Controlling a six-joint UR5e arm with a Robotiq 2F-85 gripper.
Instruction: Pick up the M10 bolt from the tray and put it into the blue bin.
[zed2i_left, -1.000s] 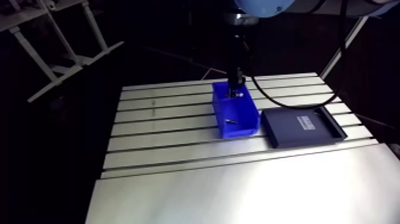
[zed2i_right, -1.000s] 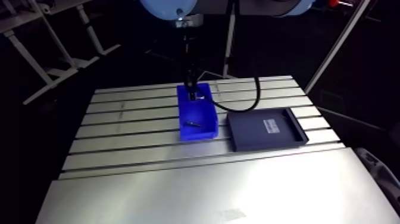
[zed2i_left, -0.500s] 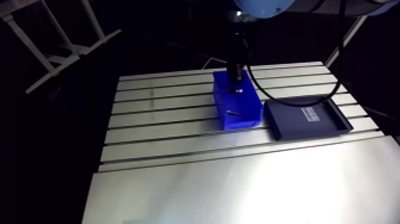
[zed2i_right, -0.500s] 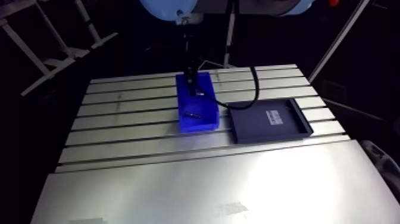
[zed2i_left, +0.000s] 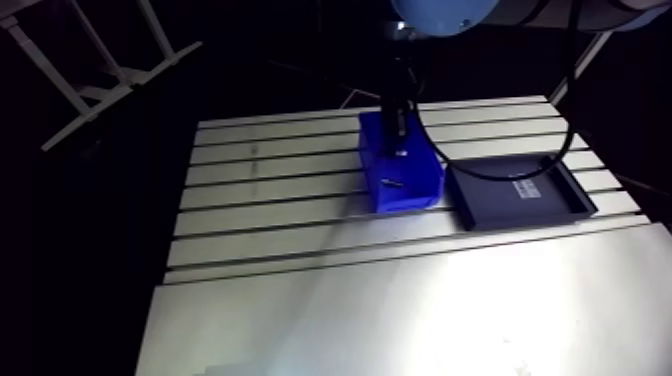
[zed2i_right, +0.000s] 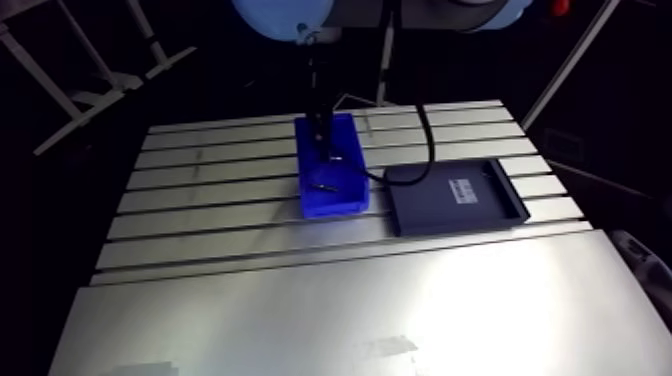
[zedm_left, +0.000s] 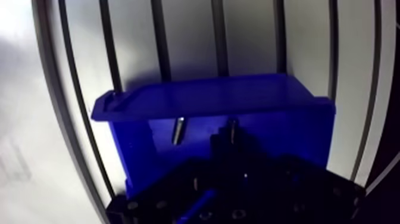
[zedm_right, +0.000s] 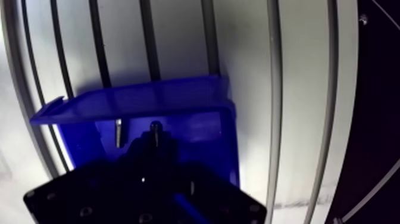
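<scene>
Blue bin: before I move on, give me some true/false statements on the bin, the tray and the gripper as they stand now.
1. A bolt lies inside the blue bin. True.
2. The gripper hangs over the tray. False: it is above the blue bin, at the end away from the lying bolt.
3. The bin stands upright on the slotted table. True.
4. The tray is stacked on top of the bin. False: it lies flat on the table beside the bin.
</scene>
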